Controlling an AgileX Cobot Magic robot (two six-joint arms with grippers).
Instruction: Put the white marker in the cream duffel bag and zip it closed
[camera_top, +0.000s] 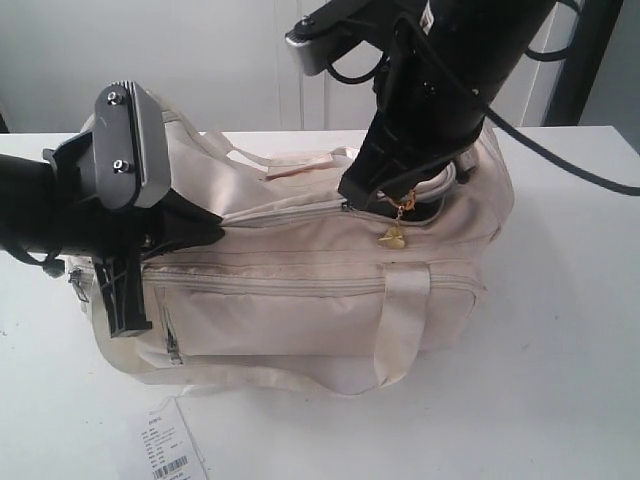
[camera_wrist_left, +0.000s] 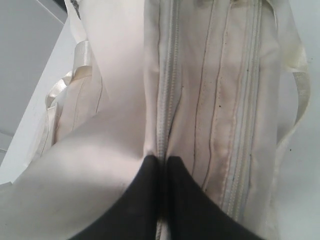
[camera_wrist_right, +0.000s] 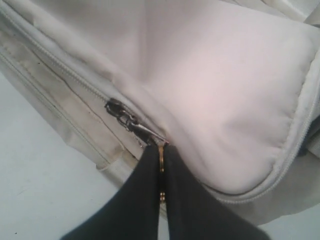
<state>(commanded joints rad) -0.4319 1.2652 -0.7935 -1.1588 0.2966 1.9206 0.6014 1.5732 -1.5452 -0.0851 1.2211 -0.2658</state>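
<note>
Table (camera_top: 560, 350): white, carries bag (camera_top: 300, 300).
Bag: mid-table, top zip closed as far as zip pull (camera_wrist_right: 142, 131).
L gripper (camera_wrist_left: 162, 162): clenched on bag fabric at zip seam.
R gripper (camera_wrist_right: 161, 152): clenched on zip pull.
Charm (camera_top: 393, 238): gold, hangs under R gripper.

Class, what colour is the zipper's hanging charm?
Gold: the small metal charm, best in exterior view.

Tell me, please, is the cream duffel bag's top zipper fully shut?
Partly shut: the zipper is meshed up to the right gripper, whose jaws pinch its pull; a dark gap shows beyond.
</note>
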